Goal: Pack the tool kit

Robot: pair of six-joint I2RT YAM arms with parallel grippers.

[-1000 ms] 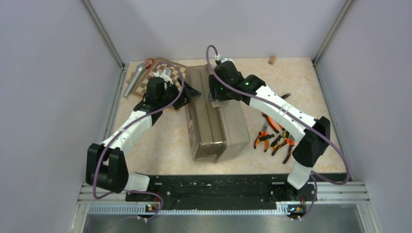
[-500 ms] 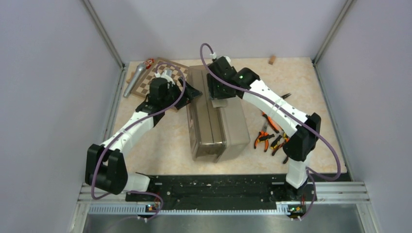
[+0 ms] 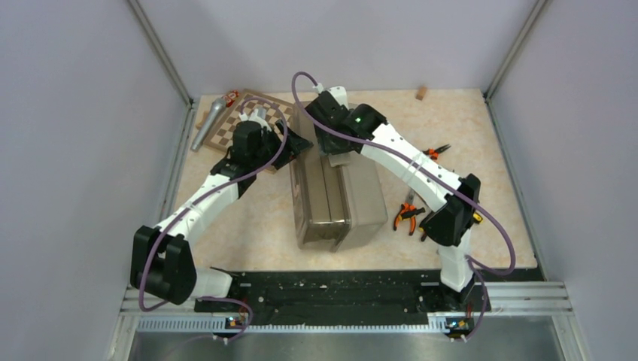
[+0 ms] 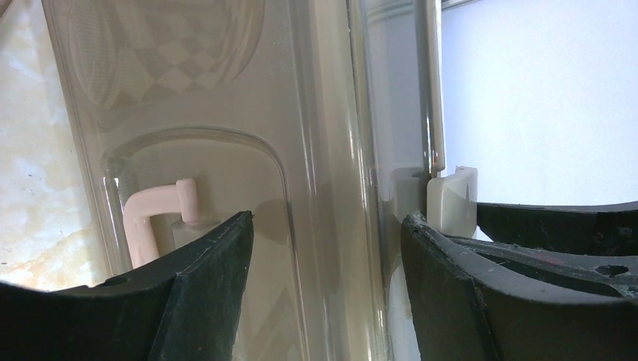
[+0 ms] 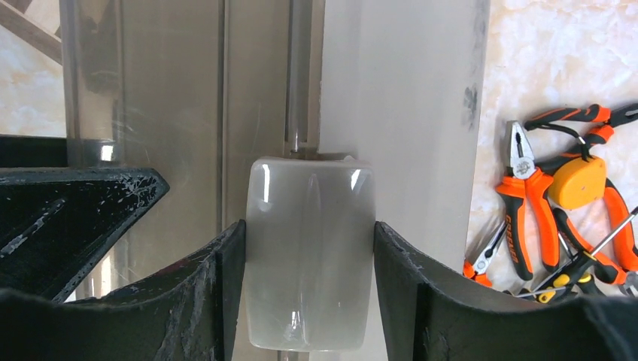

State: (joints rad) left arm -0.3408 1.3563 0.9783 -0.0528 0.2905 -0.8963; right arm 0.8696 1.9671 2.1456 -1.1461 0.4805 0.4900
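Right gripper [image 5: 309, 226] clamps the frosted plastic latch [image 5: 310, 286] near the middle of the large translucent grey-brown toolbox [image 3: 335, 199], whose long axis runs down-frame. Left gripper [image 4: 327, 218], unclenched, straddles its lid edge [image 4: 331, 113].

arms [image 3: 203, 195]: white links, black joints | cables [image 3: 295, 78]: purple | jaws: black

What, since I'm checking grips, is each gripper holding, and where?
The right gripper pinches the latch of the toolbox by its sides; the left gripper holds nothing, jaws open astride the lid.
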